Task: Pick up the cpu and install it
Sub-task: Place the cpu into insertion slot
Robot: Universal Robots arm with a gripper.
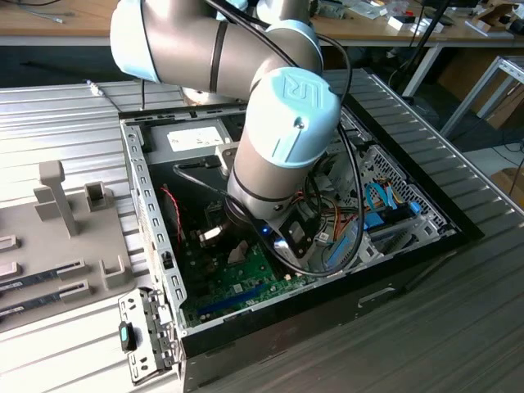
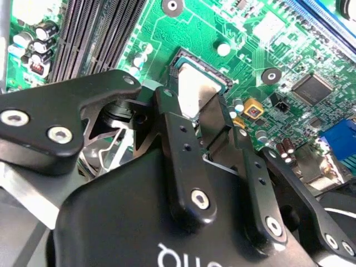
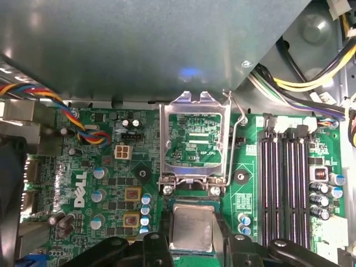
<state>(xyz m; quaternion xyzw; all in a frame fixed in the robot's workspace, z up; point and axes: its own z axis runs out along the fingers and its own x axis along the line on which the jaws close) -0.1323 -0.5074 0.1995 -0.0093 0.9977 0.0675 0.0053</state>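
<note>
Silver cpu (image 3: 192, 227) between jaws, just above socket (image 2: 183, 61), memory slots (image 3: 283, 172) beside.

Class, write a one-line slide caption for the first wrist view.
The tool holds the cpu just above the green motherboard, beside the socket's raised metal load plate.

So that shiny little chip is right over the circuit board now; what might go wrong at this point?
The cpu sits between the hand's fingers at the socket, whose load frame stands flipped open. If the chip lands tilted or rotated, it may not seat and could harm the socket's contacts. The fingers also work close to small capacitors on the motherboard, which a sideways slip might knock.
</note>
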